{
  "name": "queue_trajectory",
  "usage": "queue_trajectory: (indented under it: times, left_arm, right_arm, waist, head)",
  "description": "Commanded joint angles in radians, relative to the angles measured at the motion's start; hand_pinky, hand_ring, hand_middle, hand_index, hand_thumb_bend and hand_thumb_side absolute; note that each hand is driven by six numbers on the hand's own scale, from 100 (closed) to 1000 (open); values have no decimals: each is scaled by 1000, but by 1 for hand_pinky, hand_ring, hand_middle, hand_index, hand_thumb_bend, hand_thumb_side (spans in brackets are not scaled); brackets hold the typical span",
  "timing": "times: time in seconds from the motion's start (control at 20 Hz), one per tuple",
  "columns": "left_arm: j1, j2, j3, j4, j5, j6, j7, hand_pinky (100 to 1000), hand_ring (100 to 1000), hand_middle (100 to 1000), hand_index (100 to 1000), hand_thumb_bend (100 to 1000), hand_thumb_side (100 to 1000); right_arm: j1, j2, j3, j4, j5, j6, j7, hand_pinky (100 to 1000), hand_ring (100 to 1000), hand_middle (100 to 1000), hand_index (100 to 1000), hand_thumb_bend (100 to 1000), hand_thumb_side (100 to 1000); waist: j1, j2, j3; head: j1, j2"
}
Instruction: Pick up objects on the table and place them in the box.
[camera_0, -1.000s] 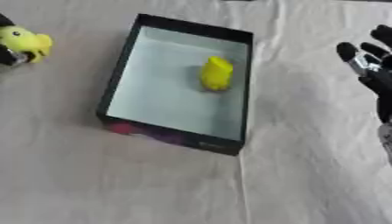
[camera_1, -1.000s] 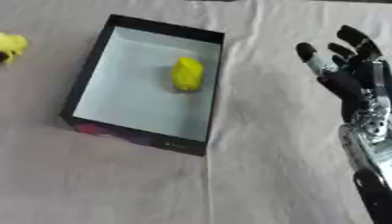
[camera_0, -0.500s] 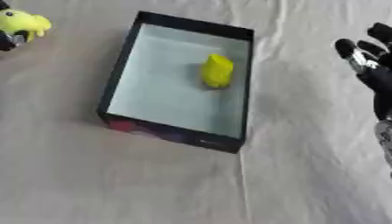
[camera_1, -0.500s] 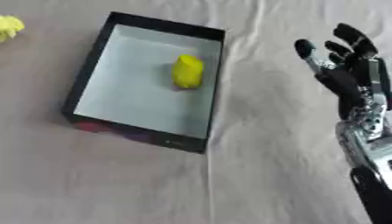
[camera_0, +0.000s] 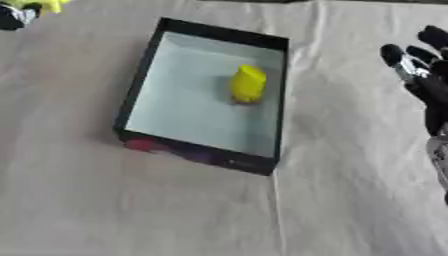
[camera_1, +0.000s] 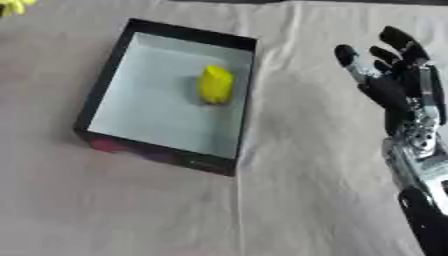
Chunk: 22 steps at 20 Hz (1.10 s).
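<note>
Right: black robot hand (camera_1: 398, 87) open, fingers spread, touching nothing. Left hand (camera_0: 17, 15) grips bright yellow toy (camera_0: 39, 4); black-walled rectangular box (camera_0: 140, 75) holds yellow block (camera_0: 248, 84).

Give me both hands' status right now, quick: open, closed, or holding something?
Left hand: at the far left corner, fingers curled round a yellow object.
Right hand: open, fingers spread, holding nothing, right of the box.

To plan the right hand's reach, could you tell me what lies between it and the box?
Only bare cloth lies between the open right hand and the box; the right eye view shows it best.
</note>
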Motion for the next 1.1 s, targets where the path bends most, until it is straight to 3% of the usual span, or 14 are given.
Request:
queue_trajectory:
  times: [0.05, 0.3, 0.35, 0.4, 0.65, 1.1]
  left_arm:
    - [-49, -6, -30, -98, 24, -13, -28, 732, 610, 607, 509, 268, 100]
    - [-116, -62, -95, -214, 95, -27, -88, 732, 610, 607, 513, 274, 100]
    - [-129, -80, -109, -235, 103, -30, -98, 732, 612, 608, 515, 333, 100]
    - [-141, -98, -123, -256, 108, -34, -108, 732, 612, 607, 515, 281, 100]
    - [-153, -182, -171, -328, 121, -30, -156, 729, 605, 601, 516, 295, 100]
    - [-110, -318, -219, -229, 6, -39, -186, 725, 602, 598, 521, 314, 100]
  right_arm:
    - [-8, -25, -15, -9, -3, -2, -5, 928, 842, 850, 841, 731, 282]
    - [-12, -27, -20, 4, -5, 0, -15, 928, 844, 853, 843, 730, 290]
    - [-13, -27, -23, 7, -6, -1, -20, 928, 845, 853, 843, 713, 318]
    - [-14, -27, -26, 10, -7, -1, -27, 928, 845, 853, 844, 728, 297]
    - [-21, -28, -39, 14, -13, -8, -60, 927, 844, 853, 844, 719, 320]
    - [-23, -29, -71, 10, -18, -23, -103, 927, 843, 852, 843, 711, 342]
  waist:
    - [1, -33, 1]
    - [1, -50, 7]
    - [2, -53, 10]
    - [2, -57, 12]
    - [3, -70, 19]
    - [0, -73, 22]
  head:
    - [-2, 6]
    - [-11, 8]
    - [-12, 8]
    - [-11, 8]
    - [-7, 8]
    - [5, 8]
